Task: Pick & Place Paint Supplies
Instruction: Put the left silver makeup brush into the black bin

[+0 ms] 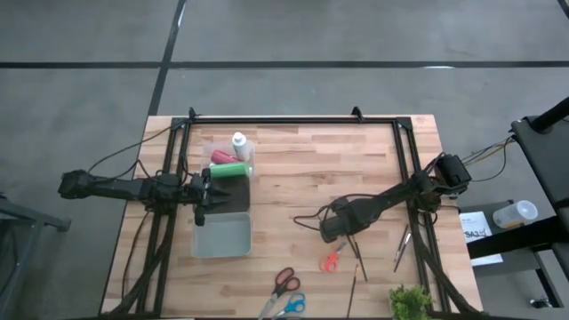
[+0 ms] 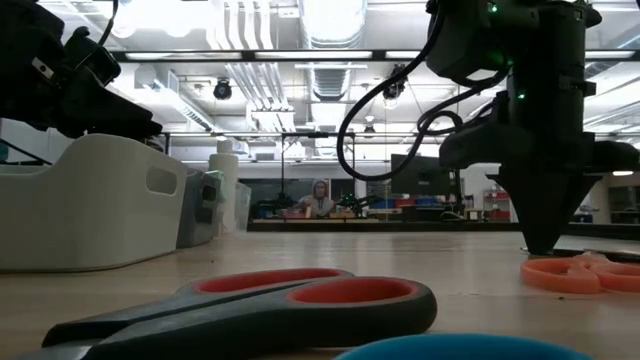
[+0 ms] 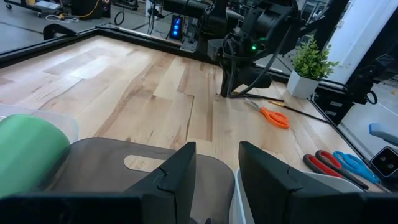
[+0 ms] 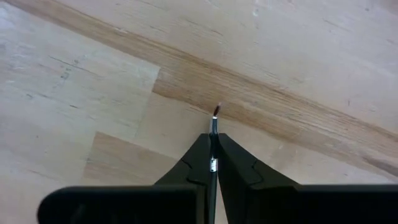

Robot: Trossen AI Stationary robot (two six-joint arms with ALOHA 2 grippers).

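Observation:
My right gripper (image 1: 335, 235) points down at mid-table, shut on a thin brush whose metal ferrule and reddish bristle tip (image 4: 216, 114) stick out past the fingertips. Its tips reach the wood in the low view (image 2: 545, 240). Other brushes (image 1: 402, 246) lie flat on the table to its right. The green bottle (image 1: 229, 170) lies on its side beside the upright white bottle (image 1: 239, 142) and a red one (image 1: 220, 157), in a clear container at the far left. My left gripper (image 3: 217, 180) waits open over the grey bin (image 1: 222, 235). My right gripper pinches the brush between its two fingers (image 4: 239, 168), just behind the ferrule (image 4: 212, 129). The fingers come from above, pointing down, one on each side of the thin shaft. The tip end lies low over the wood; the handle shows between the fingers.
Orange scissors (image 1: 331, 260) lie just beside my right gripper, toward the near edge. Red scissors (image 1: 284, 281) and blue scissors (image 1: 292, 307) lie at the near edge. A small potted plant (image 1: 409, 302) stands at the near right corner. Black frame rails run along the table's sides.

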